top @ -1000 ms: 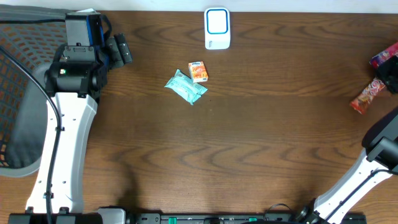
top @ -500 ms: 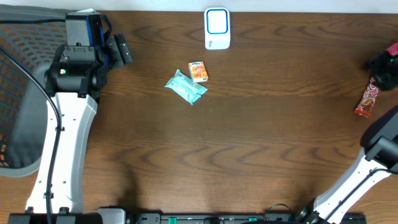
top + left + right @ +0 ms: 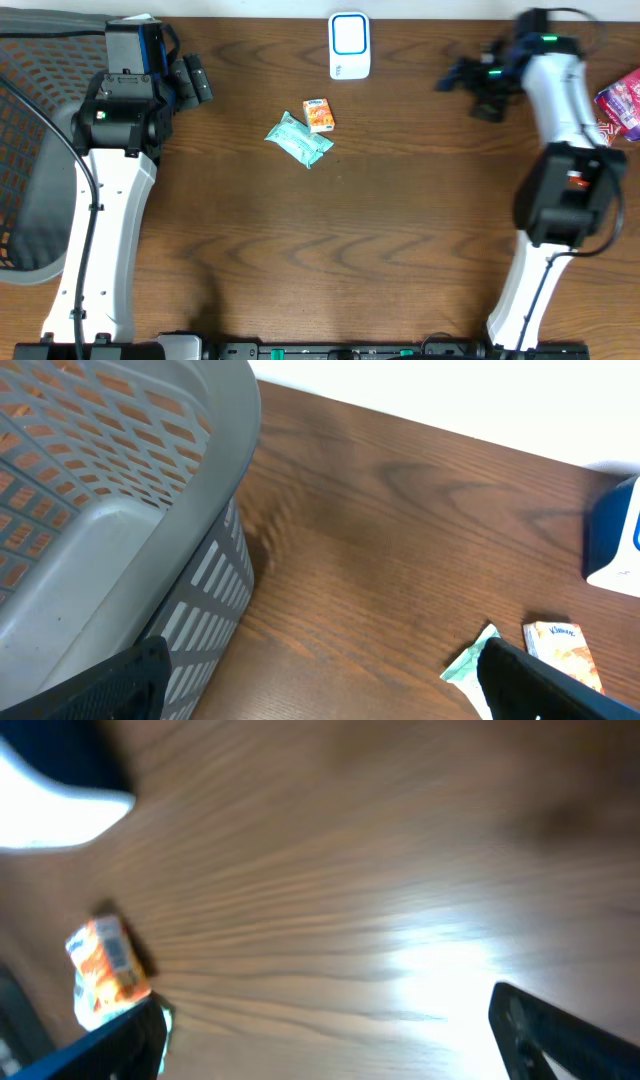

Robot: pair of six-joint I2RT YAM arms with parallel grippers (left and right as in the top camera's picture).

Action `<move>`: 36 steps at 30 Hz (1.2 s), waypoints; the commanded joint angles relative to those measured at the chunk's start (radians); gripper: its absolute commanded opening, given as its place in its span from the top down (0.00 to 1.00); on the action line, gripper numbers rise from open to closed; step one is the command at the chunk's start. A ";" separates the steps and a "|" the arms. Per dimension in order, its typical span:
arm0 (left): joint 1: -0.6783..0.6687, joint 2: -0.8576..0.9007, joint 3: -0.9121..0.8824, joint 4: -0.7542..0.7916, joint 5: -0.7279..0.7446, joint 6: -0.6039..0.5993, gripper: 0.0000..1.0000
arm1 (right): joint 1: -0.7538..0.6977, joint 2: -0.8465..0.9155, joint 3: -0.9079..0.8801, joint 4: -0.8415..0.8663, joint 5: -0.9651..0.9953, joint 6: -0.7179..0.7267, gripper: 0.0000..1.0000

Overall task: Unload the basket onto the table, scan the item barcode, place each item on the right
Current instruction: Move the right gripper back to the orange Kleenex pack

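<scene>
Near the back edge of the surface (image 3: 400, 230), an orange box (image 3: 319, 115) and a Kleenex packet (image 3: 298, 139) lie together near the scanner (image 3: 349, 45); left pincer (image 3: 200, 80) and right pincer (image 3: 467, 92) both gape empty.

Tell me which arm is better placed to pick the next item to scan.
Probably right: the right gripper is open, aimed at the orange box and teal packet near the scanner. The left gripper, also open, sits by the basket.

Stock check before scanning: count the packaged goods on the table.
4: a green pack and an orange box side by side mid-table, a pink packet and a red one at the right edge. The right arm may hide more.
</scene>
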State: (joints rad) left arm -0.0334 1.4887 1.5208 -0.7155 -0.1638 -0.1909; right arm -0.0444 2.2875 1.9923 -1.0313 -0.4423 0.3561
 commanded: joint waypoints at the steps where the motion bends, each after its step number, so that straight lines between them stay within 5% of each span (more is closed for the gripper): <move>1: 0.005 0.008 0.002 -0.003 -0.013 -0.013 0.02 | 0.114 -0.035 -0.040 0.059 -0.019 -0.005 0.01; 13: 0.005 0.008 0.002 -0.003 -0.013 -0.013 0.02 | 0.369 -0.003 -0.046 0.331 0.151 0.277 0.03; 18: 0.005 0.008 0.002 -0.003 -0.013 -0.013 0.02 | 0.422 0.047 -0.046 0.375 0.145 0.354 0.15; 36: 0.005 0.008 0.002 -0.003 -0.013 -0.013 0.02 | 0.442 0.122 -0.043 0.357 0.108 0.262 0.28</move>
State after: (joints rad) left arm -0.0334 1.4887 1.5208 -0.7158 -0.1638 -0.1909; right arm 0.4015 2.4149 1.9511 -0.6487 -0.3634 0.6594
